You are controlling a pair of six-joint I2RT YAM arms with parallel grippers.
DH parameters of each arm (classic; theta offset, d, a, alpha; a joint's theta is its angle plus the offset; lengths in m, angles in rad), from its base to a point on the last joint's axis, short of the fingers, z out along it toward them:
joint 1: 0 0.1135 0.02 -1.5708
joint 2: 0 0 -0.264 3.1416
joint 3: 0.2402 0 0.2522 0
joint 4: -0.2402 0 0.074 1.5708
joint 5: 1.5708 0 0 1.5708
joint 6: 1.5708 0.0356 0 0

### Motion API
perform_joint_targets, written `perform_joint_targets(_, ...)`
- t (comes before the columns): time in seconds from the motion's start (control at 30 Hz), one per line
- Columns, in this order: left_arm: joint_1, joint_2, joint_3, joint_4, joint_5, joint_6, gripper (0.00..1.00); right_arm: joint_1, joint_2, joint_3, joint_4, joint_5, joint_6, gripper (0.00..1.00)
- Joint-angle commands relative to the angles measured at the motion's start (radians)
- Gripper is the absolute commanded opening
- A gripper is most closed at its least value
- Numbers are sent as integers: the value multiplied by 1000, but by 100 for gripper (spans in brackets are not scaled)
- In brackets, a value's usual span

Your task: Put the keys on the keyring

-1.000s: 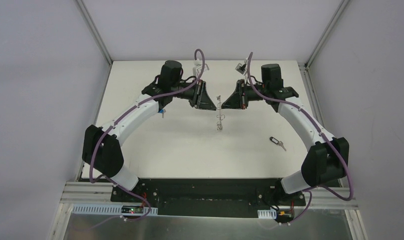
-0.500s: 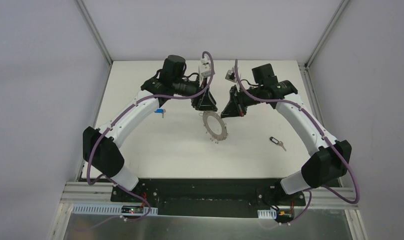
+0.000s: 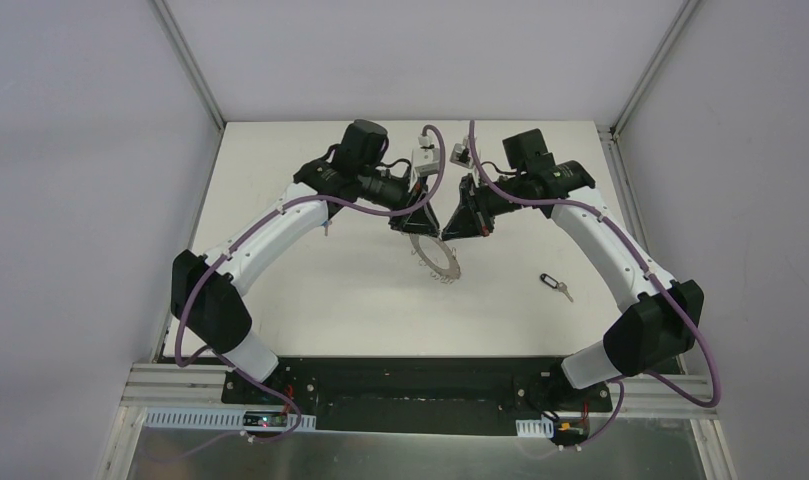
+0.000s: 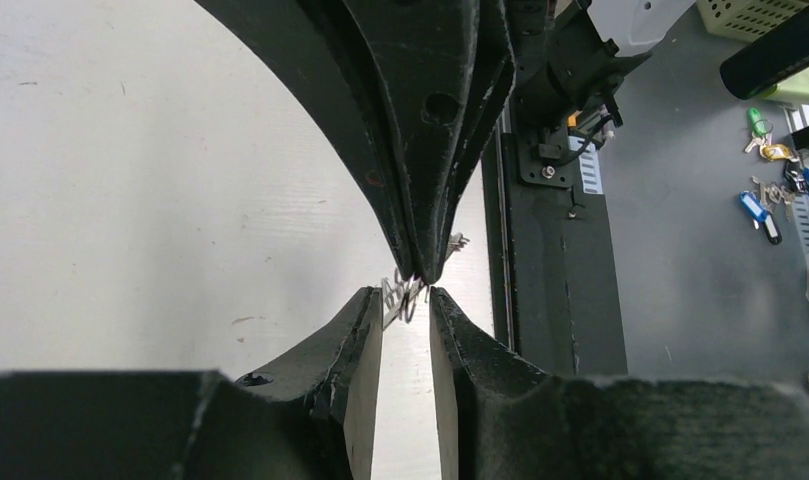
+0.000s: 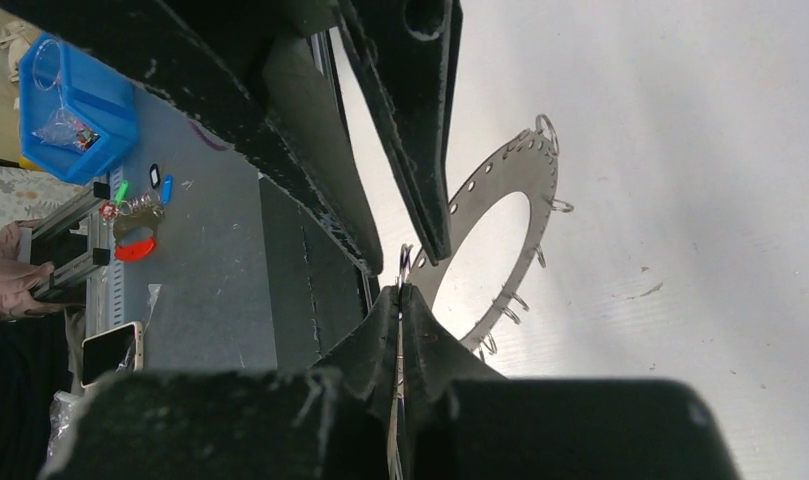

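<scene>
You are holding the keyring (image 5: 483, 197) tilted up over the surface (image 3: 310, 300), in the middle between your two claws. I cannot tell if its low edge is touching down. Your right claw (image 5: 400, 290) is squeezing tight together on the ring's edge, right by a little wire loop (image 5: 405, 258). Your left claw (image 4: 406, 295) is facing that same spot from the other side. Its fingers are standing a little apart with wire between their tips, and I cannot tell if they are pinching it or only sitting around it. No key is hanging on the ring in these views. The black key (image 3: 554, 284) is lying on the surface well off to the right, with nothing touching it. The blue key is on the surface to the left, mostly hidden under your left arm. So I am thinking you are only getting the ring ready, and both keys are waiting to go on.
</scene>
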Motion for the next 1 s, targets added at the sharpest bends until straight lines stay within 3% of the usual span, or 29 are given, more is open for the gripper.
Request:
perform_joint_targets(0.0, -14, 17, 59, -13, 16, 46, 24, 7, -40, 4, 11, -62, -25, 0)
perform_joint_targets(0.23, -26, 38, 76, -25, 15, 42, 8, 6, -47, -7, 13, -56, -30, 0)
perform_joint_targets(0.73, -31, 58, 95, -133, 32, 95, 11, 5, -57, -21, 23, -46, -36, 0)
perform_joint_targets(0.9, -31, 76, 117, -141, 37, 78, 0, 7, -52, -21, 28, -50, -29, 0)
perform_joint_targets(0.97, -32, 79, 121, -123, 37, 46, 0, 6, -52, -22, 31, -48, -26, 0)
